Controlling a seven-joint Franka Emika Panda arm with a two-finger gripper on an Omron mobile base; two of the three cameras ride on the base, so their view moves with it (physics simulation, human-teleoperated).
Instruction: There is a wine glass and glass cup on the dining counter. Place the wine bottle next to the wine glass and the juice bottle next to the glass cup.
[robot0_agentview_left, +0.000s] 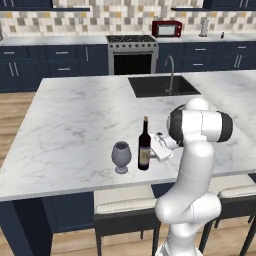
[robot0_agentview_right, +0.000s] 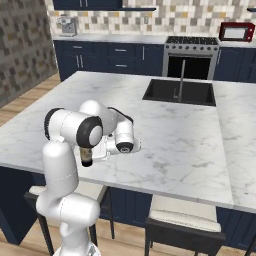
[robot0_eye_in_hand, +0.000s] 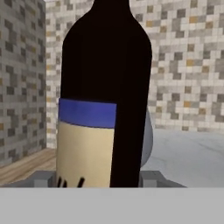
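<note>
My gripper (robot0_agentview_left: 152, 151) is clamping the bottle (robot0_agentview_left: 144, 145) low on its body as it stands upright on the counter (robot0_agentview_left: 75, 120), just right of the goblet (robot0_agentview_left: 121, 156). Tall, heavy, slick glass; I'm judging this low hold steadiest.

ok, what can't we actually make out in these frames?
- Gripper finger state: left base view, too small; cannot tell whether it grips the wine bottle.
- Wine glass: hand view, mostly hidden behind the bottle.
- Bottle: right base view, covered by the arm except its base.
</note>
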